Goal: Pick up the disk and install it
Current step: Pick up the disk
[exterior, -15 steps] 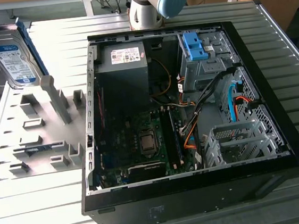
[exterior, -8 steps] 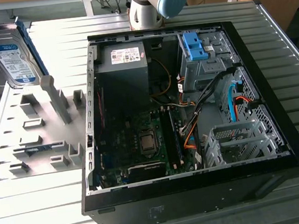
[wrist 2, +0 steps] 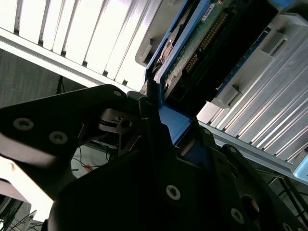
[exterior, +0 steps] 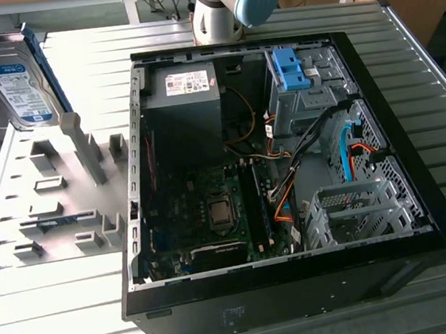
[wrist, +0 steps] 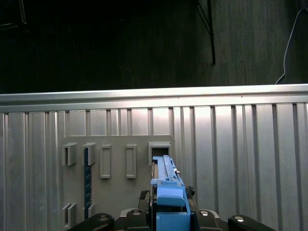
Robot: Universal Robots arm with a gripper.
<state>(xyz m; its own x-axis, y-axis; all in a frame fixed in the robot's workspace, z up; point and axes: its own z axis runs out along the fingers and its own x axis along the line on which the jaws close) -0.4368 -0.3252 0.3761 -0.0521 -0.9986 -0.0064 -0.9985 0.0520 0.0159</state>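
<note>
Ribbed worktop [exterior: 64, 327] in the exterior view carries a grey slotted tray [exterior: 2, 190] and an open computer case [exterior: 426, 201]; the disk [exterior: 18, 81] hangs over the tray's edge. Second wrist view: I see the gripper [wrist 2: 159, 115] clamped on its blue rail [wrist 2: 175, 124]. First wrist view: dark floor [wrist: 96, 43] beyond the worktop.

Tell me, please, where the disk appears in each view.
Exterior view: the disk stands roughly upright at the upper left, beyond the grey slotted holder.
Second wrist view: its blue rail and green circuit board, seen close up.
First wrist view: edge-on, before the same holder.
Shared landmark: the ribbed metal table.
</note>
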